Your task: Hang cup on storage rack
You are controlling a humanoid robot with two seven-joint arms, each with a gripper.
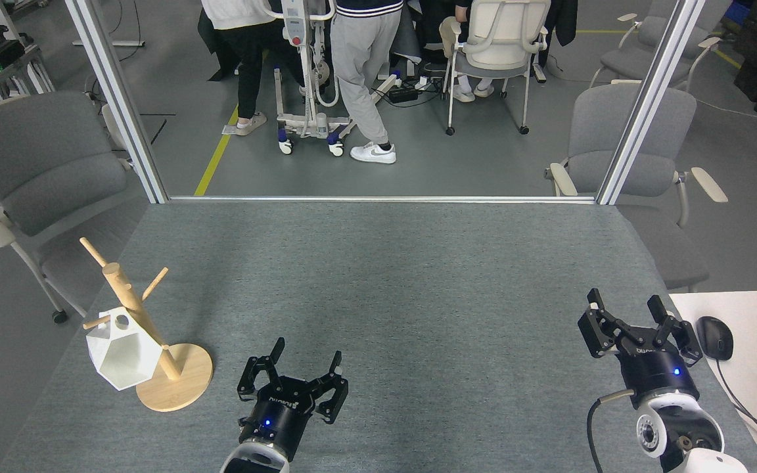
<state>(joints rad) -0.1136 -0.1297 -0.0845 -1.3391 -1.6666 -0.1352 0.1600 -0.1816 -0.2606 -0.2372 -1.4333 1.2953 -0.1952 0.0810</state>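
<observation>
The white faceted cup (122, 353) hangs by its ring handle from a low left peg of the wooden storage rack (134, 321), whose round base sits at the table's front left. My left gripper (305, 366) is open and empty, well to the right of the rack near the front edge, touching nothing. At the front right my right gripper (628, 309) is open and empty too.
The grey felt table (378, 276) ends at a metal frame behind. Grey chairs (30, 164) flank it. People stand beyond the frame by a wheeled stand. A white desk with a mouse (714, 337) and keyboard lies at the right.
</observation>
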